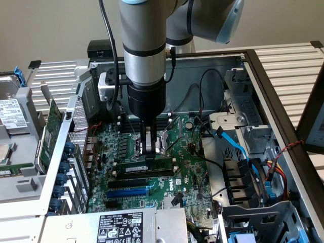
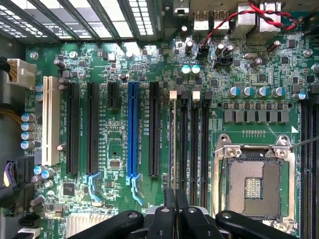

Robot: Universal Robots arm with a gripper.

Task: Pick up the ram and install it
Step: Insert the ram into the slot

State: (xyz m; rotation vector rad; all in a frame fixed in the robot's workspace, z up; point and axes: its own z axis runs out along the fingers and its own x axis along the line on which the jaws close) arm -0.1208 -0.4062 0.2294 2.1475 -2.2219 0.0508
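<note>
Gripper: the gripper [image 1: 149, 152] is lowered over the board [image 1: 190, 152]. Its fingers [image 2: 181, 206] are drawn almost together, and a thin edge is pinched between them.
Held: this edge is judged to be the top edge of the ram [image 1: 152, 164], taken near the middle of its length.
Ram position: it is stood upright on its long edge among the memory slots [image 2: 194, 149], between the socket [image 2: 253, 186] and the blue slot [image 1: 126, 192]. It is nearer the blue slot.
Ram face: the white label [image 1: 135, 166] and the dark chips [image 1: 162, 163] are turned toward the blue slot.
Slot: from the wrist view the ram is judged to lie in line with the memory slot farthest from the socket, but this cannot be made certain.
Seating: it cannot be told whether the lower edge has been pressed home.
Weight: the stick is judged very light, so little grip force is needed to carry it.
Stiffness: it is expected to be rigid along its length but easily flexed or cracked if twisted or loaded at one end.
Fragility: the chips and the contact edge are judged delicate and are best left untouched.
Surface: the flat faces are smooth, so some slip under a downward push is possible.
Where to hold: the bare top edge at mid-length is judged best, since the push is then shared evenly by both ends.
Risk: a tilted stick could jam in the slot or strain the board.
</note>
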